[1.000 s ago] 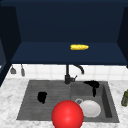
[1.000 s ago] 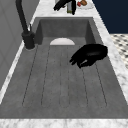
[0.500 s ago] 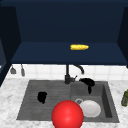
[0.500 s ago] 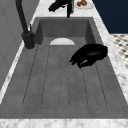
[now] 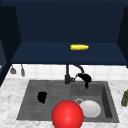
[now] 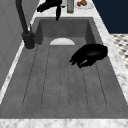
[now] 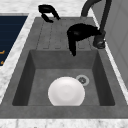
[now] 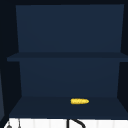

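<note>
While a red ball (image 5: 67, 114) hides the sink's front rim, the right hand (image 5: 85, 78) hangs at the faucet (image 5: 68, 74) spout over the basin, fingers relaxed, one pointing straight down. A white plate (image 7: 66, 91) lies flat on the basin floor beside the drain. Over the drainboard (image 6: 60, 82) the left hand (image 5: 42, 96) hovers, fingers loosely curled, empty.

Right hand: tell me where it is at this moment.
In the front view the right hand hangs in the air by the spout of the faucet, above the back of the basin holding the white plate.
</note>
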Motion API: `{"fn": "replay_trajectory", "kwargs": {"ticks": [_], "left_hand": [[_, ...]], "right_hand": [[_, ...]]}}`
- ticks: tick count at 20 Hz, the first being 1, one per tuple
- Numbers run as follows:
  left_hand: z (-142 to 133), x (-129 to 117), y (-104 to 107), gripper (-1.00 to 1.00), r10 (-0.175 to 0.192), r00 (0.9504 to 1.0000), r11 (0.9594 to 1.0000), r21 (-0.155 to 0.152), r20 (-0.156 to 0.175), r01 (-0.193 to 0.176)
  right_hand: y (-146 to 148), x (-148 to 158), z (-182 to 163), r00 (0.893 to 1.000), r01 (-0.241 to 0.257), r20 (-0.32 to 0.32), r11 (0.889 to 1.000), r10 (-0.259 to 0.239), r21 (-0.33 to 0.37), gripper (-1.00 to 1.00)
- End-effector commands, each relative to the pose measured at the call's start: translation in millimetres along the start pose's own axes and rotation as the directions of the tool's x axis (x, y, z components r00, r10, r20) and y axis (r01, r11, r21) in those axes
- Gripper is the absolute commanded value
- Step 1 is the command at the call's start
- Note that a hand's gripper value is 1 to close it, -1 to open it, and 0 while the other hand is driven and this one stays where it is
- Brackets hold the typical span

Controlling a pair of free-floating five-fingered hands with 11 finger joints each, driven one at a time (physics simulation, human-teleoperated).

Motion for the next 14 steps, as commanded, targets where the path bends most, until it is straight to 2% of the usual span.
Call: {"fn": "replay_trajectory", "kwargs": {"ticks": [1,3,6,14], "left_hand": [[0.0,0.0,0.0,0.00,0.000,1.0000,1.0000,0.000,0.000,0.000],[0.0,0.0,0.0,0.00,0.000,1.0000,1.0000,0.000,0.000,0.000],[0.0,0.0,0.0,0.00,0.000,1.0000,1.0000,0.000,0.000,0.000],[0.0,0.0,0.0,0.00,0.000,1.0000,1.0000,0.000,0.000,0.000]], "right_hand": [[28.7,-17.5,-25.4,1.000,-0.016,0.000,1.000,0.016,0.012,-1.00],[36.4,-25.8,-40.9,0.999,-0.032,0.000,0.999,0.032,0.012,-1.00],[40.9,-37.3,-62.9,1.000,-0.006,-0.010,1.000,0.006,-0.001,-1.00],[56.3,-69.0,-120.6,1.000,-0.011,-0.017,1.000,0.011,0.010,-1.00]]}}
